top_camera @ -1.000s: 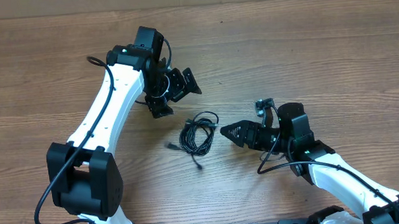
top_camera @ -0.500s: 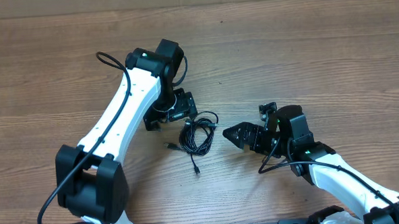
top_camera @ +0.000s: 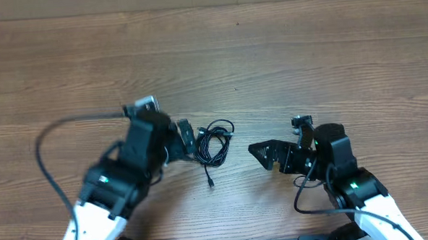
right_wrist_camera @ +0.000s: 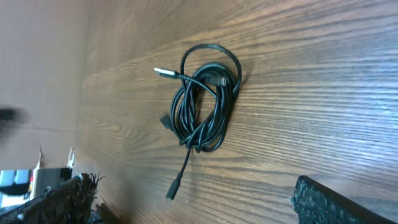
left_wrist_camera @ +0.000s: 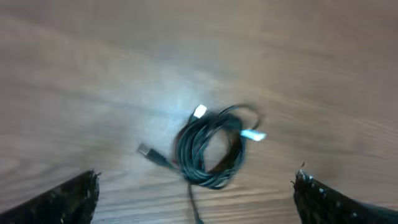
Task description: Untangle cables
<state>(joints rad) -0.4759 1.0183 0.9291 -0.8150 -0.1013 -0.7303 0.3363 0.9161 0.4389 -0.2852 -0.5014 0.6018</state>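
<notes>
Untangling not begun: the cables lie as one knotted coil on the surface, with no cord separated. The left tool, held low, points at the coil just ahead of it, jaws spread and empty. The right tool, likewise open and empty, faces the coil from farther off.

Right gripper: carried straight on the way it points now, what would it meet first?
The coiled bundle of black cables, which lies directly ahead of the open right gripper. Its height above the table is unclear, so it might pass just over them.
</notes>
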